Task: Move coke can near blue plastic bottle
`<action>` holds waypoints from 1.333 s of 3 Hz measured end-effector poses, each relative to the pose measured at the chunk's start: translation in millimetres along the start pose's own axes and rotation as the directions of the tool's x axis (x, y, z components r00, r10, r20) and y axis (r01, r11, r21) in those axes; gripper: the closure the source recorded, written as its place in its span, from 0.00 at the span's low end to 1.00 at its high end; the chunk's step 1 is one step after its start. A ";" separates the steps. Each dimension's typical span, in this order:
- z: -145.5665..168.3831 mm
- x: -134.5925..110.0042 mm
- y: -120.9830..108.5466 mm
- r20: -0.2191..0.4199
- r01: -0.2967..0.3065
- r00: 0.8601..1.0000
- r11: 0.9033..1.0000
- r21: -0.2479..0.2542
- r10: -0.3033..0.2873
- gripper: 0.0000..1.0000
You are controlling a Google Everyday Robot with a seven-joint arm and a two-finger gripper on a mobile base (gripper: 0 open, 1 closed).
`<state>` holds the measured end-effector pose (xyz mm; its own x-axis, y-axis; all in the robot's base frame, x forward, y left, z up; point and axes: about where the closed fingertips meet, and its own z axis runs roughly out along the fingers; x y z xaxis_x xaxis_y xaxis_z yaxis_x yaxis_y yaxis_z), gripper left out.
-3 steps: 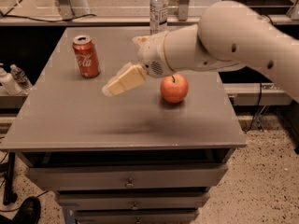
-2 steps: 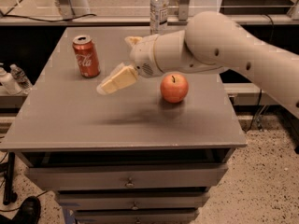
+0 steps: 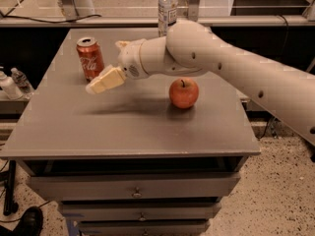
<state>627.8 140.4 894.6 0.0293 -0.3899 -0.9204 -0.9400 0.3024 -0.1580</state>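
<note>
The red coke can [image 3: 90, 59] stands upright on the grey table [image 3: 128, 127], at its back left. The clear plastic bottle [image 3: 167, 10] with a white cap and white label stands at the table's back edge, right of the can. My gripper [image 3: 101, 82] hangs over the table just right of and in front of the can, close to it but apart. Its cream fingers point left and down. My big white arm [image 3: 221, 68] reaches in from the right and hides the bottle's base.
A red-orange apple [image 3: 183, 93] sits on the table, right of the gripper and under my arm. Small bottles [image 3: 14, 81] stand off the table at the left. Drawers are below the table top.
My gripper and arm have moved left, toward the can. The can, bottle and apple have not moved.
</note>
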 end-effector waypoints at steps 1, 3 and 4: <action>28.5 -1.4 -11.5 0.014 -0.035 0.999 0.999 -0.002 0.035 0.00; 74.0 -5.4 -23.3 0.031 -0.092 0.995 0.996 -0.016 0.093 0.00; 85.9 -5.2 -23.8 0.037 -0.107 0.994 0.994 -0.016 0.107 0.25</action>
<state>679.3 210.0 872.4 -0.0595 -0.3230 -0.9445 -0.9431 0.3283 -0.0529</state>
